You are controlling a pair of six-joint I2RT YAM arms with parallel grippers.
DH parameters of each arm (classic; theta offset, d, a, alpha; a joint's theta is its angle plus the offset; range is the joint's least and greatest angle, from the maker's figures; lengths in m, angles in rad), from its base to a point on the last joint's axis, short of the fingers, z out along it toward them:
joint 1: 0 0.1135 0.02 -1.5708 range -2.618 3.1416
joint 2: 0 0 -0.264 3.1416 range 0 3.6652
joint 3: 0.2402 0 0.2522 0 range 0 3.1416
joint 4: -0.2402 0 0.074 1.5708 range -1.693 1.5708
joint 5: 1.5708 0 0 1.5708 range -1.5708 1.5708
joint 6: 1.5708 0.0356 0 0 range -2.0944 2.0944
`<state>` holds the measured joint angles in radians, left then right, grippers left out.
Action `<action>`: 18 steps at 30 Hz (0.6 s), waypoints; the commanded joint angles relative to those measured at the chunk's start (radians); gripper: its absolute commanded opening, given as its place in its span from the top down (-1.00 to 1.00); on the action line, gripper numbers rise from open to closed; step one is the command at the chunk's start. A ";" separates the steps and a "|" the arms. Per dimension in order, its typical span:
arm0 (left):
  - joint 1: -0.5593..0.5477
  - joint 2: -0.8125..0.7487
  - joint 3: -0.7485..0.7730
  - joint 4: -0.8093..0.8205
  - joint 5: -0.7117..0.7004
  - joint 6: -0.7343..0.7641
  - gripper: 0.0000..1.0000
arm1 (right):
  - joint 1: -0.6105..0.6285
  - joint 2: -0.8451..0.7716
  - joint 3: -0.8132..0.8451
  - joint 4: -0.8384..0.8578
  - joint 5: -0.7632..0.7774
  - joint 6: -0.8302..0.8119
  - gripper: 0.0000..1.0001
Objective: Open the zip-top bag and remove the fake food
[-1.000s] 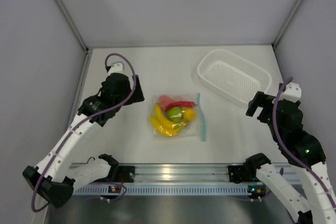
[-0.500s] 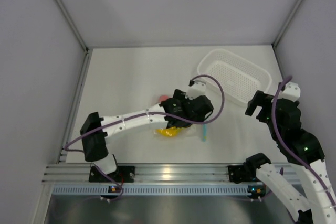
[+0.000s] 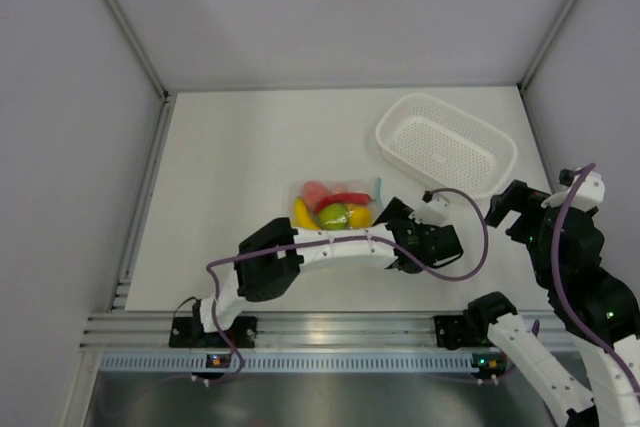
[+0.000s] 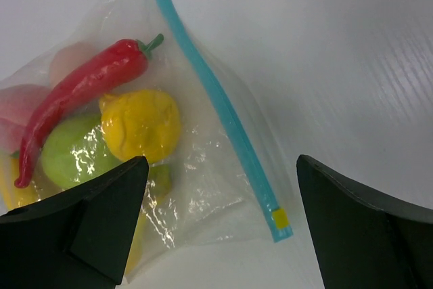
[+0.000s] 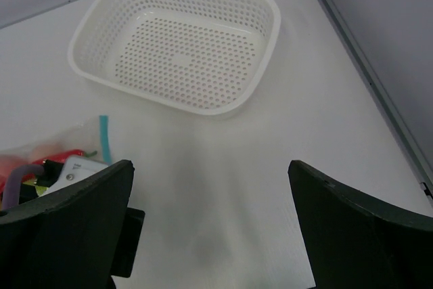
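Observation:
The zip-top bag lies flat in the middle of the table, its light blue zip strip along its right edge and closed. Inside it are the fake food pieces: a red chili pepper, a yellow-orange round fruit, a green pear, a pink piece and a yellow banana bunch. My left gripper is open and empty, just right of the bag; in the left wrist view it straddles the strip's near end. My right gripper is open and empty, over bare table at the right.
A white perforated basket stands at the back right, and it also shows in the right wrist view. The left arm reaches across the table's front, in front of the bag. Grey walls enclose the table on three sides.
My left arm has swung from the table's left side across the bag to its right edge. My right arm has shifted slightly to the right.

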<state>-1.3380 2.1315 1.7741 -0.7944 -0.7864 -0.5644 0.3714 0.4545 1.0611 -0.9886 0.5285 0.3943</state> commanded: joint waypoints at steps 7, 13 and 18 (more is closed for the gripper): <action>0.000 0.165 0.105 -0.022 -0.134 0.107 -0.81 | 0.009 -0.031 0.023 0.001 -0.021 -0.003 -0.99; 0.002 0.232 0.110 -0.032 -0.151 0.153 -0.72 | 0.008 -0.037 0.007 0.022 -0.045 -0.006 -0.99; 0.013 0.234 0.081 -0.035 -0.139 0.146 -0.54 | 0.009 -0.037 -0.003 0.031 -0.055 -0.006 -0.99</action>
<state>-1.3346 2.3493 1.8568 -0.8009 -0.9318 -0.4286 0.3714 0.4313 1.0603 -1.0016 0.4923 0.3939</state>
